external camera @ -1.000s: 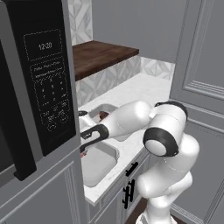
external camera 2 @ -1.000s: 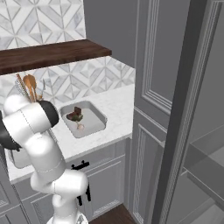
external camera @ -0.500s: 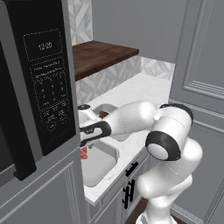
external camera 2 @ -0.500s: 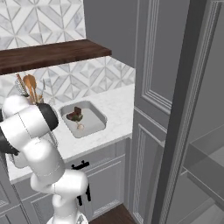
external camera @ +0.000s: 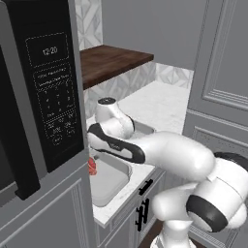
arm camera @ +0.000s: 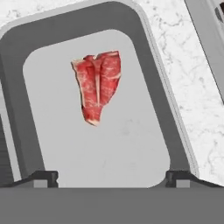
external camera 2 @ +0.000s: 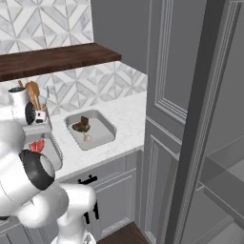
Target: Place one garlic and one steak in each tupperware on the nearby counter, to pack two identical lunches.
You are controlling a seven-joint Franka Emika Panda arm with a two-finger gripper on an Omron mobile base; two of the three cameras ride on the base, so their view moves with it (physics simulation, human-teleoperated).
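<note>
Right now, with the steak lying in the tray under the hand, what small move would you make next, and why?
Probably lift the gripper straight up and clear. Its fingertips stand wide apart, and the steak lies loose in the near tupperware, with no garlic beside it. The far tupperware seems to hold both items, so a garlic looks to be what remains.

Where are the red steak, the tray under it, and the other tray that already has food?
steak (arm camera: 97, 85), hand view, its middle.
near tupperware (arm camera: 144, 87), hand view, right wall.
far tupperware (external camera 2: 106, 131), right base view, bare floor.
</note>
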